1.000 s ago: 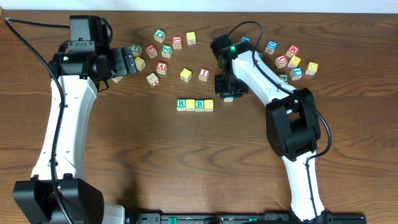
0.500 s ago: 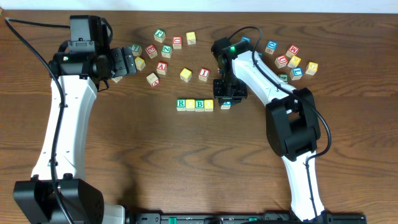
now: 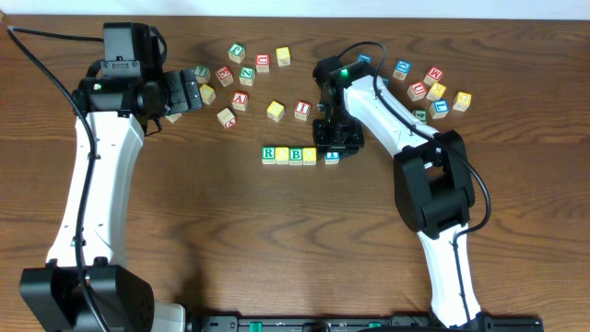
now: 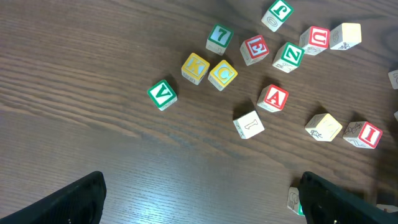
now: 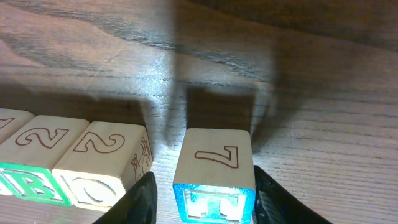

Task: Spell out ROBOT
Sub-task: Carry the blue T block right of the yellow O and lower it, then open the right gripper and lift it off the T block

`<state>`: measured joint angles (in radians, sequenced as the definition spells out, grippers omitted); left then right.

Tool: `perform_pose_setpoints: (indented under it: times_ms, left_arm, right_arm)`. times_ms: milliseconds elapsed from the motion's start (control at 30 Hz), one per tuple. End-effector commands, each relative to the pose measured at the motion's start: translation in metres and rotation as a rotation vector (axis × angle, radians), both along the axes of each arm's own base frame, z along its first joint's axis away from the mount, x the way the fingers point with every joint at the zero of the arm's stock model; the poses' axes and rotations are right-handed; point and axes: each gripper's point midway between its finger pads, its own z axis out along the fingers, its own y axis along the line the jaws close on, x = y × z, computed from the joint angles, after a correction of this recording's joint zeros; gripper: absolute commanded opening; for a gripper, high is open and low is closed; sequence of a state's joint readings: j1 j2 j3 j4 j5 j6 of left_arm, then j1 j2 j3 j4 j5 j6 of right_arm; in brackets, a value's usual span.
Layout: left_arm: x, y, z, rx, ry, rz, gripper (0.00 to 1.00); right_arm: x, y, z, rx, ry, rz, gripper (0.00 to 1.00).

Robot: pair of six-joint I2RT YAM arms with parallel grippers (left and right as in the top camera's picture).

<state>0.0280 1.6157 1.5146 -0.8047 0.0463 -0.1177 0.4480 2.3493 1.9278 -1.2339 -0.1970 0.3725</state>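
**woodgrain_fan:** Overhead first. The row runs R cube (image 3: 268,155), yellow cube (image 3: 282,155), B cube (image 3: 296,155), second yellow cube (image 3: 310,155), then a small gap and the T cube (image 3: 332,157). That one is half tucked under the right claw (image 3: 334,140), so you can't judge the jaws from up there.

**blockhead22:** The left claw (image 3: 195,92) is way off by the loose cubes (image 3: 241,76), spread wide. Its wrist view shows both fingers (image 4: 81,199) in the bottom corners with only bench (image 4: 93,137) between them. One cube (image 4: 293,200) is partly hidden by a finger, so its letter is unreadable.

**woodgrain_fan:** On the right wrist view the T cube stands on the bench between the fingers. Bare wood shows beside the picture-left finger (image 5: 142,198). The other is so close I can't tell if it touches. So it's partly open with nothing clamped. The B cube is chopped off by the frame.
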Motion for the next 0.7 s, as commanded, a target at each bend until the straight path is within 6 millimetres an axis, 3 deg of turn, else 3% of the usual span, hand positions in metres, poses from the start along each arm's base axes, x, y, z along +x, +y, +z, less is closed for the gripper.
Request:
perform_pose_setpoints:
  times_ms: [0, 433, 667]
  left_arm:
    - [0.003, 0.002, 0.011, 0.009, -0.028, 0.001, 0.97]
    - [0.003, 0.002, 0.011, 0.009, -0.028, 0.001, 0.97]
    - [0.002, 0.002, 0.011, 0.009, -0.027, 0.0, 0.97]
  right_arm:
    - [0.004, 0.004, 0.029, 0.044, -0.054, 0.014, 0.44]
    - [0.013, -0.008, 0.082, 0.08, -0.165, -0.015, 0.44]
    - [0.014, -0.041, 0.111, -0.014, -0.228, -0.062, 0.42]
